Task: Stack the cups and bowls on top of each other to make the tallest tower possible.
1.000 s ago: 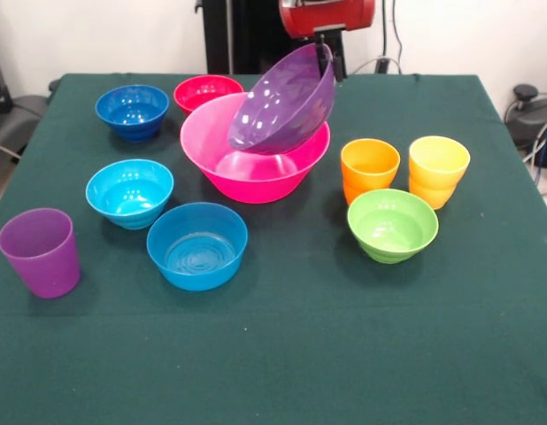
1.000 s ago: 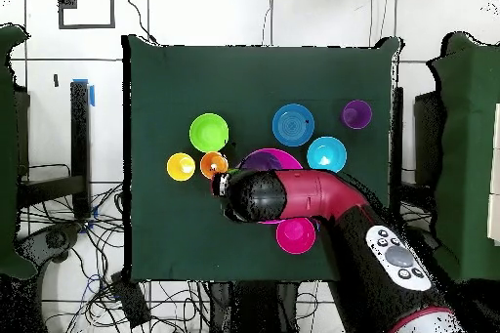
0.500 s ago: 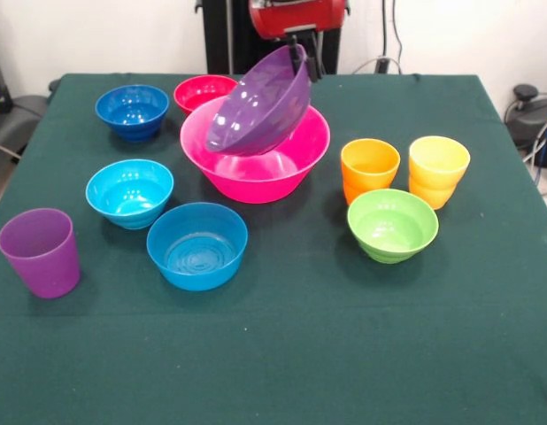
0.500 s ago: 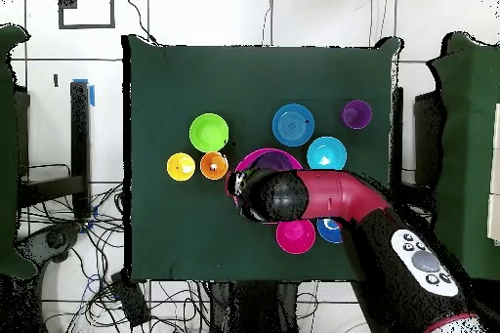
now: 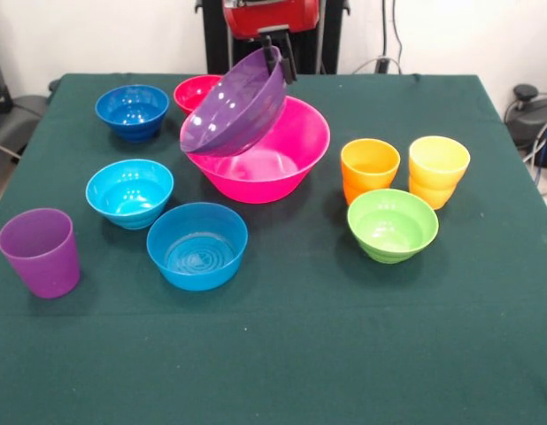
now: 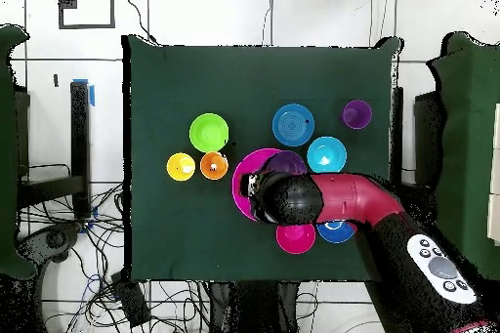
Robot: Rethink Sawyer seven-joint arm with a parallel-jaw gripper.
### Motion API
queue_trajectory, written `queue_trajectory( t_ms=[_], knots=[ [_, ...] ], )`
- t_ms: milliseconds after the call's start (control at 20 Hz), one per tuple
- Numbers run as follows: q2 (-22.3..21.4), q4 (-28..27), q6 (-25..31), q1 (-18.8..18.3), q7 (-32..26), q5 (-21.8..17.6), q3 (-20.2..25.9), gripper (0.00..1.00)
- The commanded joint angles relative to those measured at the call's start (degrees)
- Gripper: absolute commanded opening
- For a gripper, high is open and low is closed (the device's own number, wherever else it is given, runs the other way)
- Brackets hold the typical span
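- The tool [image 5: 280,60] is clamped on the rim of the large purple bowl [image 5: 231,106] and holds it tilted, its opening turned toward the near-left side of the desk [image 5: 282,354]
- The purple bowl hangs over the left part of the hot-pink bowl [image 5: 278,159], and its lower edge seems to be at the pink rim; I cannot tell if they touch
- The hot-pink bowl stands upright near the middle of the far half of the desk
- Behind it, close to the far edge, is the small red-pink bowl [image 5: 201,90], and the dark blue bowl [image 5: 132,110] is beside that one, toward the far-left corner
- The cyan bowl [image 5: 129,191] and the mid blue bowl [image 5: 196,244] stand on the left half, with the purple cup [image 5: 40,251] near the left edge
- On the right half, the orange cup [image 5: 369,168] and the yellow cup [image 5: 438,169] stand side by side, and the lime green bowl [image 5: 392,224] is just in front of them
- In the overhead view the arm [image 6: 342,199] covers part of the pink bowl
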Motion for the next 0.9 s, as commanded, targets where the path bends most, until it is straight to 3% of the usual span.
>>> queue_trajectory(
  t_ms=[50, 900],
  knots=[
    [2.82, 0.03, 1.59, 1.37, -8.51, -6.21, 2.93, 0.0],
    [8.59, -2.98, -2.13, 4.14, -4.92, -11.68, 0.78, 0.0]
  ],
)
